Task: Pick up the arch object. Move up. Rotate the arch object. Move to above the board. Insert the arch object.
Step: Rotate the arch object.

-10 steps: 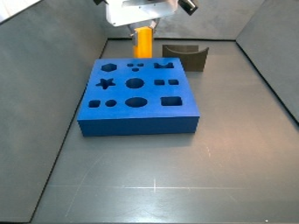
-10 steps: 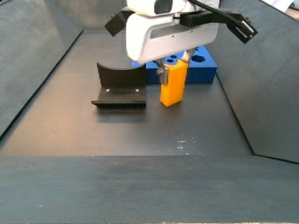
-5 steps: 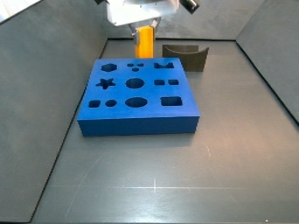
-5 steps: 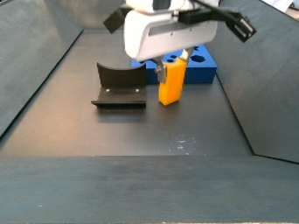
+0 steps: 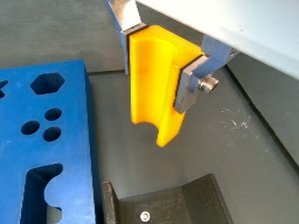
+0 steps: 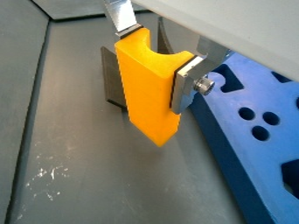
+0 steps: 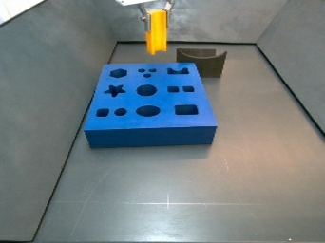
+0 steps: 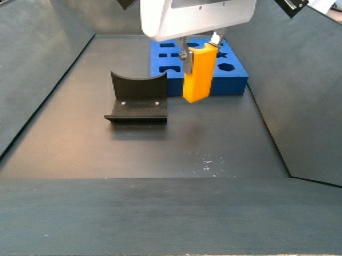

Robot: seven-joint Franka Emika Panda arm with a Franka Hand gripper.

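Two flat silver fingers (image 5: pixel 193 74) squeeze the arch object (image 5: pixel 156 85), so your gripper (image 5: pixel 162 52) is closed tight on it; you see the same grip in both wrist views, with the gripper (image 6: pixel 152 48) pinching the top part of the yellow block (image 6: pixel 149 92). The block hangs straight up and down with nothing under its bottom end. In a side view the gripper (image 7: pixel 159 6) is high at the far end of the floor, mostly cut off by the picture edge, and the arch object (image 7: pixel 155 30) hangs below it, clear of the gray floor (image 7: pixel 191 190). From the block in that view, look toward 6 o'clock and you find the board (image 7: pixel 151 104), big and blue, with its star, round, square and six-sided holes all open. It lies flat and is near the block, not under it. Toward 4 o'clock from the block stands the fixture (image 7: pixel 204 59), dark and close to the board's far corner. In a side view from the other end, the arch object (image 8: pixel 199 73) shows in front of the board (image 8: pixel 234 76), and the fixture (image 8: pixel 136 97) sits at about 8 o'clock from the block, near it but apart.
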